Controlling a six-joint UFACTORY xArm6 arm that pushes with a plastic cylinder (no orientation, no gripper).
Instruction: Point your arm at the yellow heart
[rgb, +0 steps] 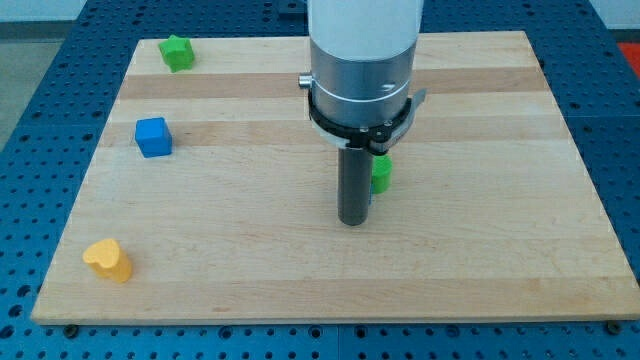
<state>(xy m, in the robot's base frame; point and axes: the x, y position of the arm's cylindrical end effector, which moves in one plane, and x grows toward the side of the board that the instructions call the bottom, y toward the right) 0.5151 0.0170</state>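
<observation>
The yellow heart (108, 260) lies near the board's bottom left corner. My tip (351, 221) touches the board near its middle, far to the right of the heart. A green block (381, 174) sits just right of the rod, partly hidden behind it. A blue cube (153, 137) lies at the view's left. A green star-shaped block (178, 52) lies at the top left.
The wooden board (480, 250) rests on a blue perforated table (30, 90). The arm's white and grey body (362, 60) hangs over the board's top middle.
</observation>
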